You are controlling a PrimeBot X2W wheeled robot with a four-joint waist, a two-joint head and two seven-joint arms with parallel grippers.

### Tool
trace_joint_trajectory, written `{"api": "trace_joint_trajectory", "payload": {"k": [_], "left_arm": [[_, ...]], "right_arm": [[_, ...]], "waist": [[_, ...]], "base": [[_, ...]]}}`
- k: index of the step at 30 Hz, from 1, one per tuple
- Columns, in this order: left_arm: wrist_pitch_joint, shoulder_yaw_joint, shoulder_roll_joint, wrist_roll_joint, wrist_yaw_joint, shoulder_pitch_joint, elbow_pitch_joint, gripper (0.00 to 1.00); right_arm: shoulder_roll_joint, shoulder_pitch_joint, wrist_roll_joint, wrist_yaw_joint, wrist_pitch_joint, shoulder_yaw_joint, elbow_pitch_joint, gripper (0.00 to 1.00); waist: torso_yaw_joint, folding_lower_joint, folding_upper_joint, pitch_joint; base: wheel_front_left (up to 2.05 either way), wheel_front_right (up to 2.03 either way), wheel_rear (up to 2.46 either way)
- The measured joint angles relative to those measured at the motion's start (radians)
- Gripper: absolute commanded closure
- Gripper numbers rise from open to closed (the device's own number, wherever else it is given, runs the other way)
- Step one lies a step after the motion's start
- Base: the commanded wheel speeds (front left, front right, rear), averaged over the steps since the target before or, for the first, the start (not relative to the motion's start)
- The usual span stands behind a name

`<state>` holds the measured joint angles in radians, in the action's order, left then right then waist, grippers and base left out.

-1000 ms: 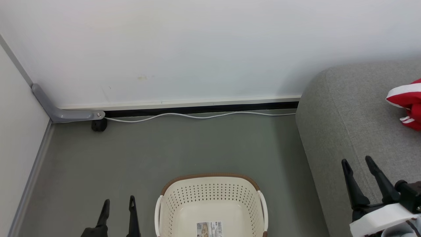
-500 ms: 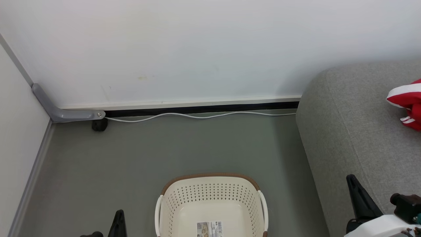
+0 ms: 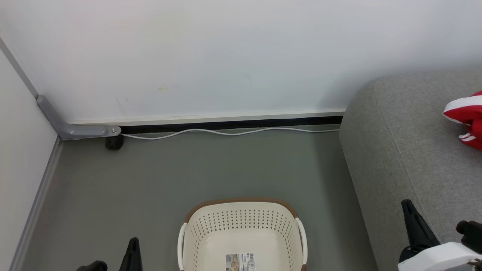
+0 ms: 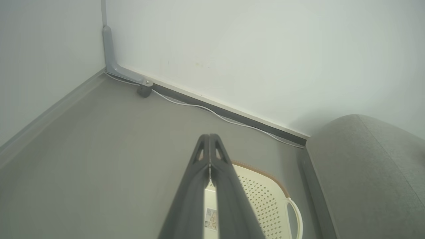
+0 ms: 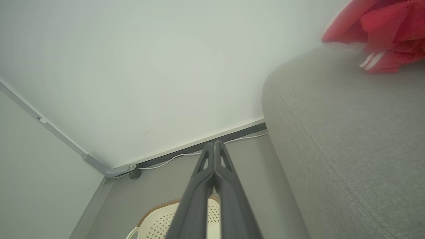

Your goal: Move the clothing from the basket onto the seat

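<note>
The cream basket (image 3: 241, 216) with a brown rim stands on the floor at the bottom centre, holding nothing but the paper label (image 3: 240, 262) on its bottom. Red clothing (image 3: 467, 116) with white stripes lies on the grey seat (image 3: 406, 150) at the right edge. My left gripper (image 3: 132, 244) is shut at the lower left, beside the basket; its own view has the fingers pressed together (image 4: 210, 137) above the basket (image 4: 262, 199). My right gripper (image 3: 407, 206) is shut over the seat's near side, fingers together (image 5: 214, 144), with the clothing (image 5: 382, 30) far off.
A white wall runs along the back, with a white cable (image 3: 226, 132) lying along its dark baseboard. A grey corner bracket (image 3: 71, 130) and a small black foot (image 3: 113, 143) sit at the left corner. Grey floor (image 3: 188, 173) stretches between wall, basket and seat.
Both grippers went from open to shut and drew back toward the bottom of the head view. Basket and clothing stayed put.
</note>
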<state>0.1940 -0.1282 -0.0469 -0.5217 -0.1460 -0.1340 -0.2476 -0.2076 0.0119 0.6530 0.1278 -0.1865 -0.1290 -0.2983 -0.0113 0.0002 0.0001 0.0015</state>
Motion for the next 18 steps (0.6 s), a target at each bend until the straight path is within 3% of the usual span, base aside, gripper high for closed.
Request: {"api": "trace_joint_trajectory", "payload": {"k": [18], "left_arm": [[-0.046,0.023,-0.005,-0.205,0.046,0.022,-0.004,1.0]], "right_arm": [[0.029,0.01,0.171,0.0,0.047,0.045,0.002,1.0]], "waist": [[0.002,0.0,0.0,0.0]], "base": [[0.0,0.0,0.0]]}}
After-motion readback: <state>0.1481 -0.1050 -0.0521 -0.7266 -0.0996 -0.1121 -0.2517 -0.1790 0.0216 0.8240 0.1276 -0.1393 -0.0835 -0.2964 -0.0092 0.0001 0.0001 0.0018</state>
